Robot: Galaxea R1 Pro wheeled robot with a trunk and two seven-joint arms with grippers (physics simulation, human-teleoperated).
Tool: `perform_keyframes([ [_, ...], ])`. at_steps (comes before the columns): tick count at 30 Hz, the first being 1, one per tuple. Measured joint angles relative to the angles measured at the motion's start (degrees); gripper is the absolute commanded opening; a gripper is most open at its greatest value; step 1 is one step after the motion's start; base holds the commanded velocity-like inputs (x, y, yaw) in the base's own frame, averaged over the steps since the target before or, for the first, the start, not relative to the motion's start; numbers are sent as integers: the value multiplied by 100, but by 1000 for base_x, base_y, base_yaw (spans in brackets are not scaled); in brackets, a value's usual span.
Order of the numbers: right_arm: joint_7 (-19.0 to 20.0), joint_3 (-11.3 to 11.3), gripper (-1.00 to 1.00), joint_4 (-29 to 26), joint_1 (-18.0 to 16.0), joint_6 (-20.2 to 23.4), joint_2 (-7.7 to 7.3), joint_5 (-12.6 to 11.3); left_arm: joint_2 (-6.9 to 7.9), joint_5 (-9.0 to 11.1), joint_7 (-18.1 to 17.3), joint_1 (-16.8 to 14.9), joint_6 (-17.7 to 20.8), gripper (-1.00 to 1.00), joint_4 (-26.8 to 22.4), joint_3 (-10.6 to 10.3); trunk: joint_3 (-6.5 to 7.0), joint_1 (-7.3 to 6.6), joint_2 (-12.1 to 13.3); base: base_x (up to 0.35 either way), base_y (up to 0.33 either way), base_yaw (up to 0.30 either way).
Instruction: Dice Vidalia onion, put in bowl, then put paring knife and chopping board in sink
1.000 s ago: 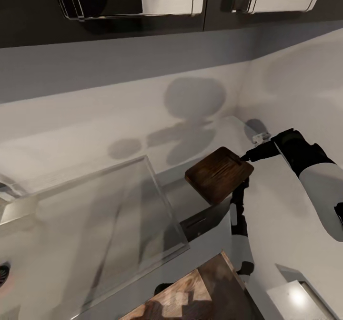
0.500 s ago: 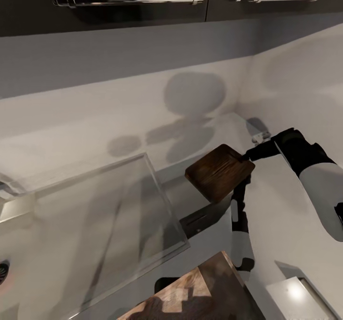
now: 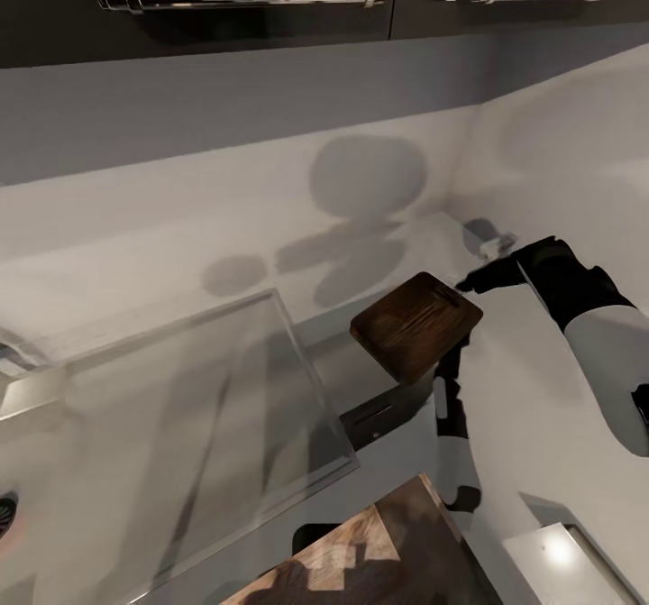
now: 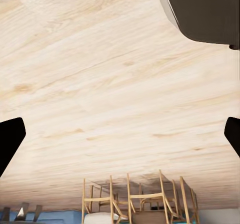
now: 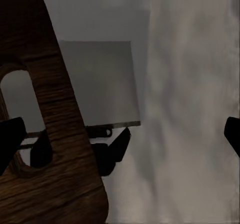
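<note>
One chopping board (image 3: 415,325) hangs above the counter (image 3: 532,407), right of the sink (image 3: 194,407), probably in transit toward the basin. The right gripper (image 3: 469,286) meets the board's far-right edge. From the right wrist, its fingers (image 5: 10,139) stand wide apart, one tip at the slot handle, so a firm hold is doubtful. The left gripper (image 4: 120,139), fingers wide, faces pale wood floor (image 4: 110,84). Dark cabinets (image 3: 270,10) run overhead.

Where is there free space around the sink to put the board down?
The sink looks bare inside, left of the chopping board. The countertop strip between the sink's back rim and the wall is free too. It is crowded at the right corner, where the right end effector sits by the board's edge.
</note>
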Motion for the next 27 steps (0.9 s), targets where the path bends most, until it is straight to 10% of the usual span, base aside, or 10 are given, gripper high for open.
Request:
perform_keyframes([
  [9,-616,-19,100,21,0,-144,118,-12,-14,0,-4,0,0,100,1,1,0,0,0,0,0,0],
  [27,-340,7,100,39,17,-159,130,-235,-15,0,-1,0,0,100,0,0,-39,0,0,0,0,0],
])
